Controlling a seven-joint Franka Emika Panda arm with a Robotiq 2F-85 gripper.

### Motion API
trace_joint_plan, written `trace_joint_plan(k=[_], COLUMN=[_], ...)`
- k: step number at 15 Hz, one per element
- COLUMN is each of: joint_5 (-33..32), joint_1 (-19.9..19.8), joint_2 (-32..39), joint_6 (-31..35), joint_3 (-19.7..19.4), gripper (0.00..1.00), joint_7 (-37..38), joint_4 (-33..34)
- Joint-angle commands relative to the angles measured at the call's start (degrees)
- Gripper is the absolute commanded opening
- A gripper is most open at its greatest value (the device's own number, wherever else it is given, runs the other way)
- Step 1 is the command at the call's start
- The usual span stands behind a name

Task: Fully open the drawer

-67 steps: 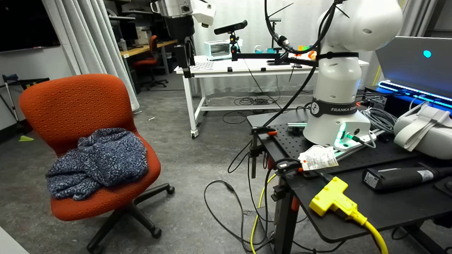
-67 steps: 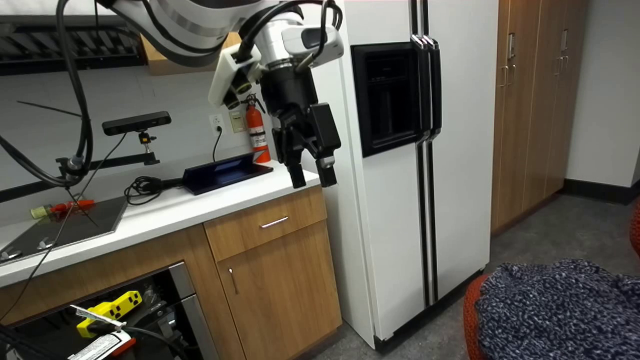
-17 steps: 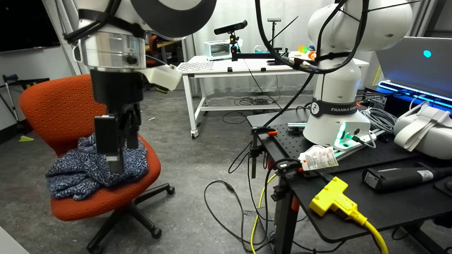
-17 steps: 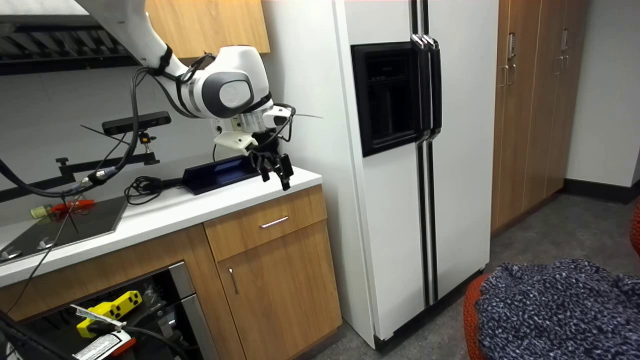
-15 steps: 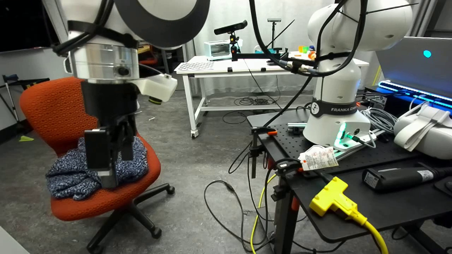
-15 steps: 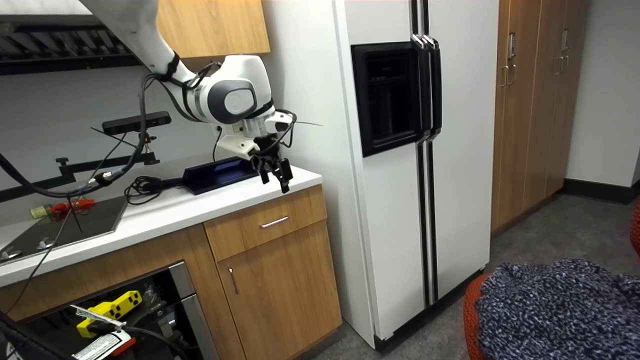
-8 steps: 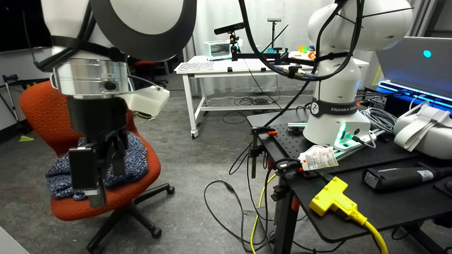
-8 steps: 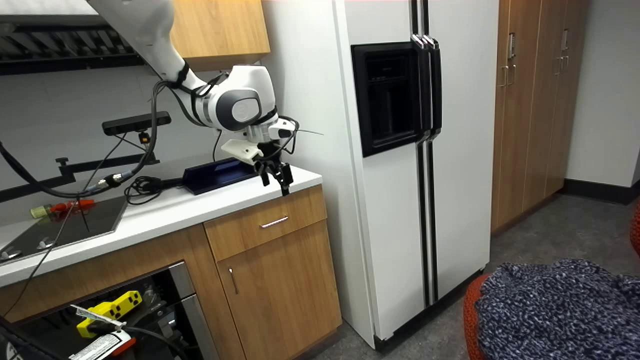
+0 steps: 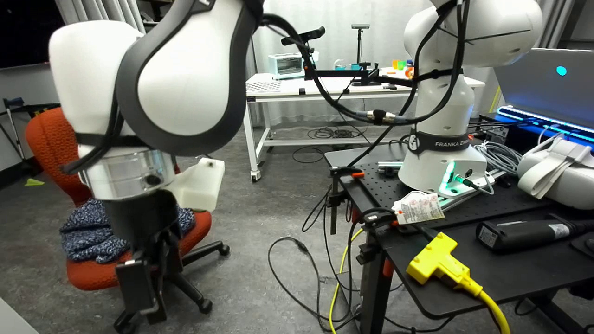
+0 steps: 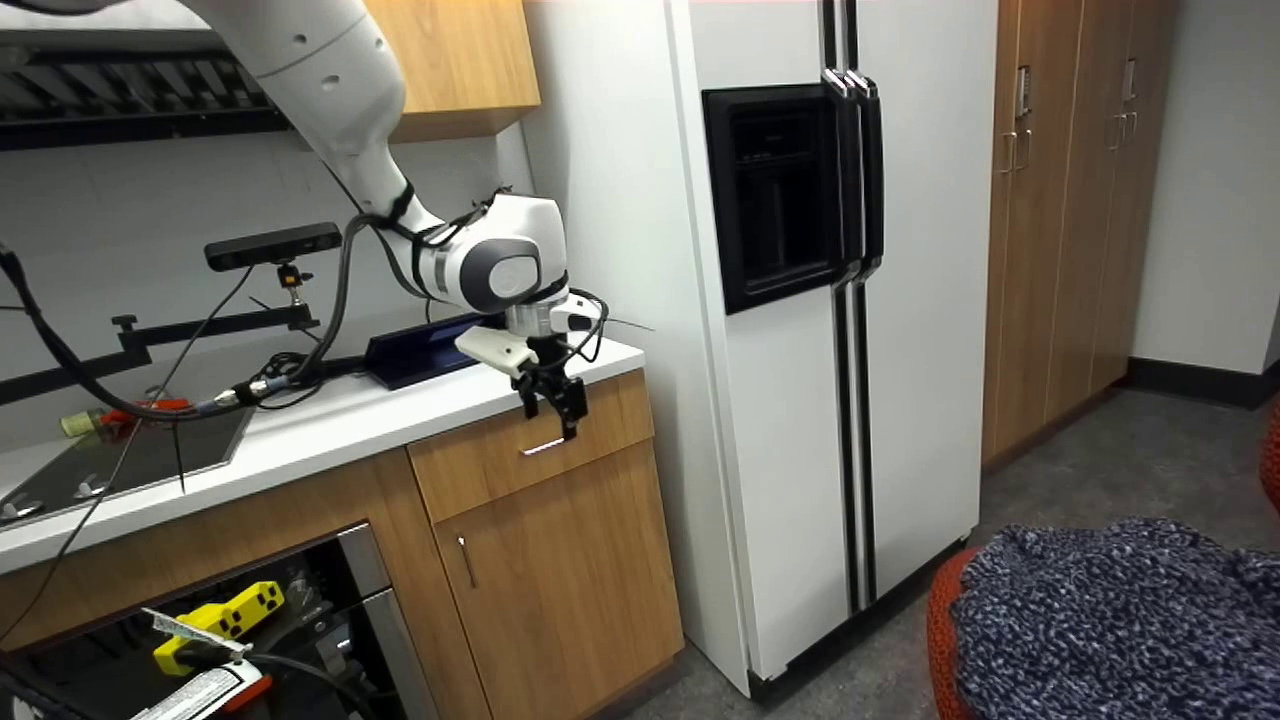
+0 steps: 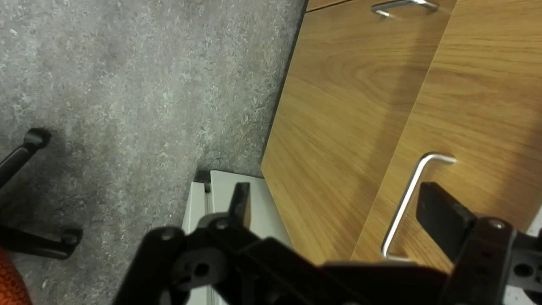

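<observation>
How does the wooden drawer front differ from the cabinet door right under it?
Shape: the drawer front is low and wide; the cabinet door is taller than wide.
Handles: the drawer handle runs crosswise at mid-front; the door handle runs upright near the door's upper corner.
Shared: both look shut, with wood-grain faces and slim metal bar handles.

I see that the drawer [image 11: 465, 123] is brown with darker wood grain, and its handle [image 11: 404, 206] is silver. The gripper [image 11: 336, 202] is black, the counter [image 10: 370, 415] white, the chair [image 9: 53, 150] orange; the cloth [image 10: 1120, 620] is speckled in dark blue and white.
</observation>
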Motion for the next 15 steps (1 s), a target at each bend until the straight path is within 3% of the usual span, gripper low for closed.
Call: trace_joint_plan(k=[1, 10, 15], joint_5=[3.24, 10.04, 8.36], joint_1=[-1.74, -6.83, -3.78], joint_2=[8.17, 20.30, 23.03], joint_6=[-3.67, -12.60, -11.74], joint_3=[3.16, 8.31, 6.00], gripper=[1.00, 1.00, 1.00], joint_7=[-4.82, -13.58, -10.45], joint_4=[8.86, 23.42, 27.89])
